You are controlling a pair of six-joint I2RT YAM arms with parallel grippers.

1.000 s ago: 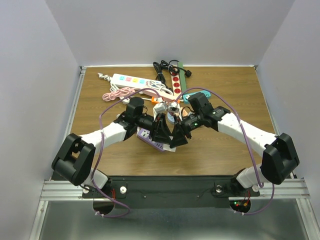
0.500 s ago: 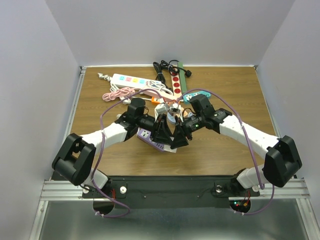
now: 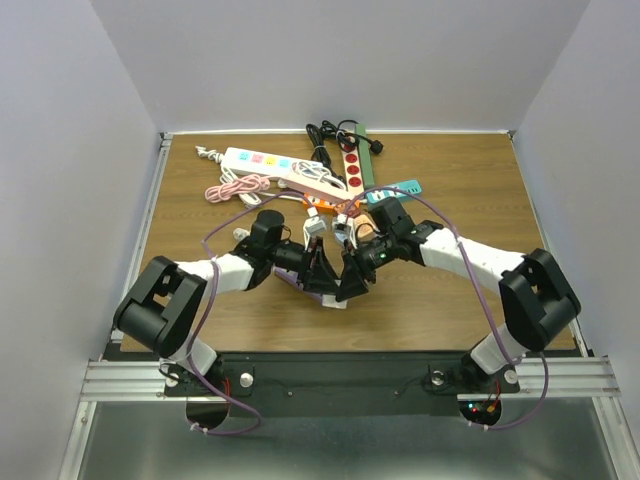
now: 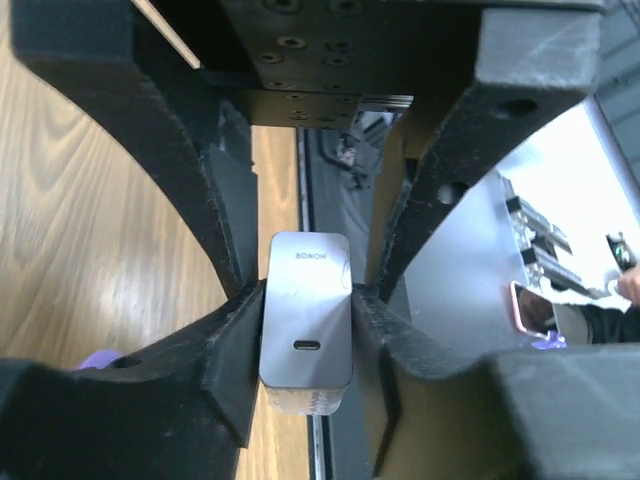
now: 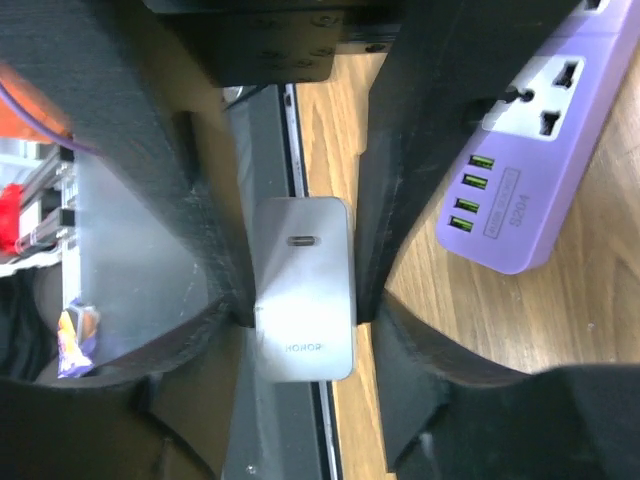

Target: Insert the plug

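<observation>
A grey HONOR charger plug (image 4: 306,320) with a USB-C port is between the fingers of my left gripper (image 4: 305,335). The same grey plug (image 5: 303,290) also sits between the fingers of my right gripper (image 5: 302,300), which is shut on it from the opposite side. In the top view both grippers, left (image 3: 322,270) and right (image 3: 350,278), meet at mid table and partly hide the plug. The purple power strip (image 5: 530,165) with sockets and USB ports lies right beside the plug; it also shows under the grippers in the top view (image 3: 318,294).
At the back of the table lie a white power strip (image 3: 258,160), a strip with red sockets (image 3: 352,165), a teal strip (image 3: 396,189), a pink cable (image 3: 235,187), a black cable (image 3: 326,133) and small adapters (image 3: 318,208).
Both arms have drawn in and lowered, bringing the two grippers slightly nearer the front and closer over the purple strip. The right stays shut on the plug while the left is opening.
</observation>
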